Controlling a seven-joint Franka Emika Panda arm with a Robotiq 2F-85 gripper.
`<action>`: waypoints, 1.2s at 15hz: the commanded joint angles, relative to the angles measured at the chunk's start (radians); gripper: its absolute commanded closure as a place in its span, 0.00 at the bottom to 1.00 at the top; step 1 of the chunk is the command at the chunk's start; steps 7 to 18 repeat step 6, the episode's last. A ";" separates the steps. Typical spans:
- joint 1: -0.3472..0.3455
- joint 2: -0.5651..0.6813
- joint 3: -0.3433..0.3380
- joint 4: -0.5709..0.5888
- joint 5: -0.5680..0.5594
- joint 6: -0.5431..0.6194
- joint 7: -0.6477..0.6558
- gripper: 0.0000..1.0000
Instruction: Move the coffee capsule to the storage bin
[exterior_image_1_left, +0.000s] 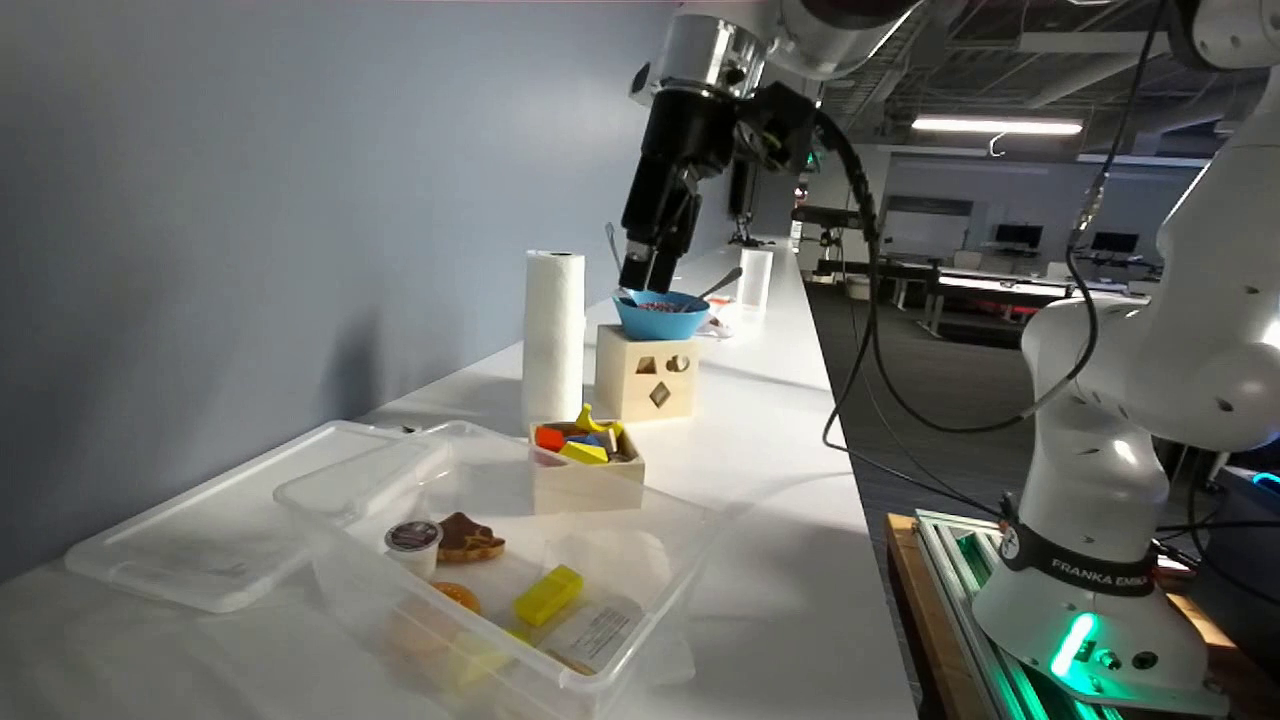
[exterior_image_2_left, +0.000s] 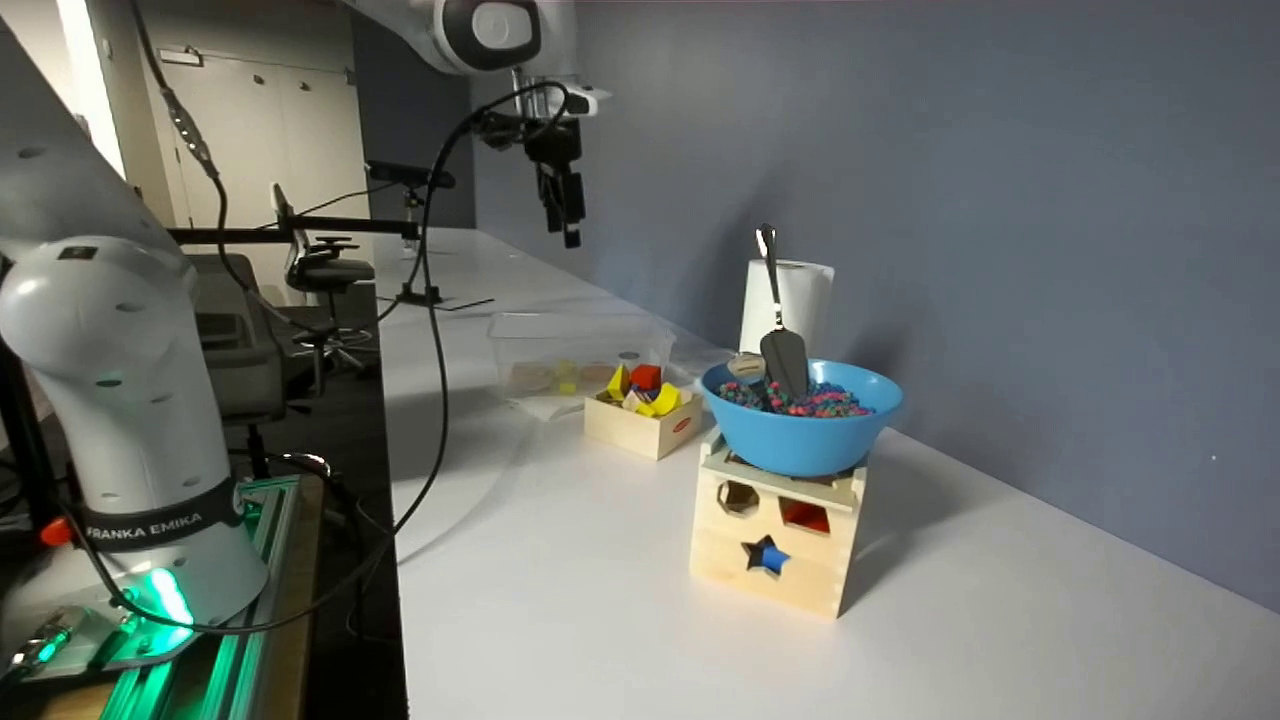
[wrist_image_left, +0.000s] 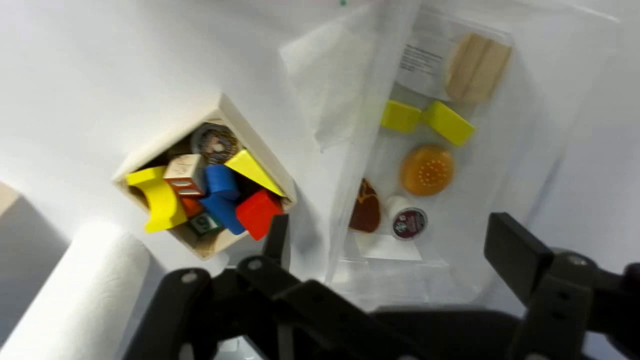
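Observation:
The coffee capsule is a small white cup with a dark printed lid (wrist_image_left: 409, 223). It stands upright inside the storage bin in the wrist view, and also shows in an exterior view (exterior_image_1_left: 413, 545). The storage bin is a large clear shallow container (wrist_image_left: 480, 182), seen in both exterior views (exterior_image_1_left: 590, 684) (exterior_image_2_left: 580, 330). A reddish-brown piece (wrist_image_left: 366, 210) lies beside the capsule. My gripper (wrist_image_left: 389, 230) is open with nothing between its fingers. It hangs high above the counter in both exterior views (exterior_image_1_left: 650, 265) (exterior_image_2_left: 565, 230); the capsule appears between its fingertips in the wrist view.
The bin also holds a bun (wrist_image_left: 427, 170), yellow blocks (wrist_image_left: 449, 123) and a wooden piece (wrist_image_left: 478, 69). A wooden box of coloured blocks (wrist_image_left: 255, 132) stands beside it. A paper roll (exterior_image_1_left: 553, 335), a shape-sorter cube (exterior_image_2_left: 775, 550) with a blue bowl (exterior_image_2_left: 800, 440), and a flat lid (exterior_image_1_left: 215, 520) stand nearby.

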 joint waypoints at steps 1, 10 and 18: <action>-0.070 -0.045 0.034 0.043 -0.158 -0.195 -0.015 0.00; -0.057 -0.037 0.030 0.025 -0.090 -0.129 -0.007 0.00; -0.057 -0.037 0.030 0.025 -0.090 -0.129 -0.007 0.00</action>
